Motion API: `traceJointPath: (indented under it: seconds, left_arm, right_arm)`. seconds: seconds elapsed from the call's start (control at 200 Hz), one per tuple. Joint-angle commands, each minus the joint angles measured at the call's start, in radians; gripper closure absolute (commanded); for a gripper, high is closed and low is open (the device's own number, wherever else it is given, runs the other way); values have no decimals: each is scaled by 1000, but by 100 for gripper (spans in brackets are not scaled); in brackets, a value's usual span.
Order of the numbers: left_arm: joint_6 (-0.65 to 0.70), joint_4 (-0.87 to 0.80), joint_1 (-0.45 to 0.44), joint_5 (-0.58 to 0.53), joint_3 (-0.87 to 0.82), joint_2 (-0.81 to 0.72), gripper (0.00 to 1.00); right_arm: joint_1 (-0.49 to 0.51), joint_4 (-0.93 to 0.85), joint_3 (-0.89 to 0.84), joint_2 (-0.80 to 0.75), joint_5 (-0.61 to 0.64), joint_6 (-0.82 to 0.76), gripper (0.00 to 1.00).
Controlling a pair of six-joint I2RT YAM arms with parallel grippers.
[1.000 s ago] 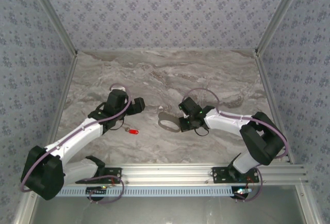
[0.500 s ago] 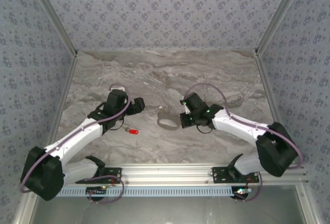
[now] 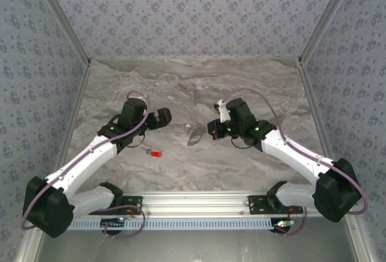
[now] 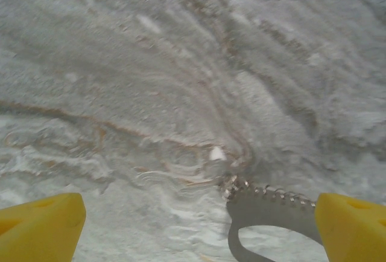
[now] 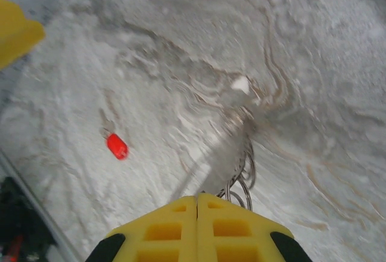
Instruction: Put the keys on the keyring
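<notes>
The keys are one tiny silver key with a red head, lying flat on the marble table near the left arm; it also shows in the right wrist view. My right gripper is shut on the keyring, a grey loop with small rings that hangs blurred above the table. In the top view the right gripper is at mid-table. My left gripper stands open facing it. In the left wrist view the keyring sits just inside the right fingertip of the left gripper.
Patterned walls and metal rails close the table on three sides. The aluminium base rail runs along the near edge. Bare marble lies beyond both grippers.
The right arm has lifted the keyring off the table and carried it away from the near edge. The left gripper has shifted slightly up and right. The key has not moved.
</notes>
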Motion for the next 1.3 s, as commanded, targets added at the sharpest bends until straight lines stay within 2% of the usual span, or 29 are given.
traceJointPath:
  seconds: [0.0,0.235,0.345,0.6,0.859,1.299]
  left_arm:
    - [33,-35,-7,51,75,-46,2]
    - [85,7,-8,169,133,-44,2]
    - [118,55,-7,255,153,-22,7]
    - [193,150,-7,448,222,58,29]
    - [192,269,-7,622,281,127,50]
    - [139,414,-36,735,358,224,52]
  right_arm:
    - [-44,92,42,-41,-119,45,100]
    - [-134,253,36,-60,-288,124,100]
    - [-162,321,33,-62,-344,160,100]
    - [-212,517,26,-65,-441,274,100]
    - [-250,769,2,-65,-526,418,100]
    - [-251,885,4,-46,-570,494,100]
